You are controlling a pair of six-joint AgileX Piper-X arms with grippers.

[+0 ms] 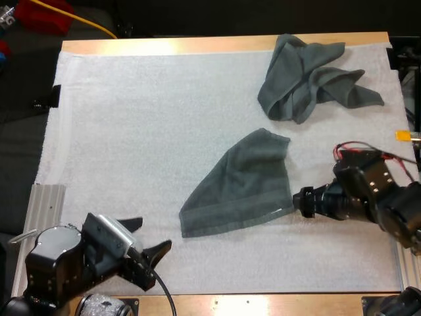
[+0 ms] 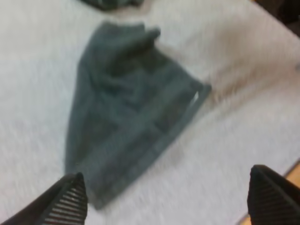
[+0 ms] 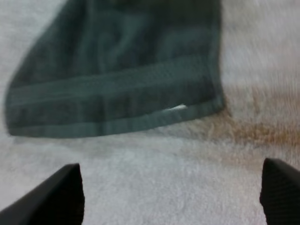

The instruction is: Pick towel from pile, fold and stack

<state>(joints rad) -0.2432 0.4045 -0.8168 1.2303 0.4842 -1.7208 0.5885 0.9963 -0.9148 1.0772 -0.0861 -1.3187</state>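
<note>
Black fingers of your left gripper (image 1: pixel 146 237) stood wide apart over the white mat (image 1: pixel 145 131), gripping nothing, at about 7 o'clock in the high view. The near tip of the flat towel (image 1: pixel 240 184) lay close by, toward 2 o'clock from it. Your right gripper (image 3: pixel 173 192) was likewise released, its fingers spread clear above the mat just short of that towel's hemmed edge, by the towel's 4 o'clock corner. The flat towel lay near the middle of the mat in a rough wedge, rumpled and not squared. I judged the pick done and the fold hardly begun, with stacking all to come. The crumpled towel (image 1: pixel 309 76) waited at 1 o'clock, only a small gap from the flat one. As for anything that held things, you had only the mat, which bore both towels.
</note>
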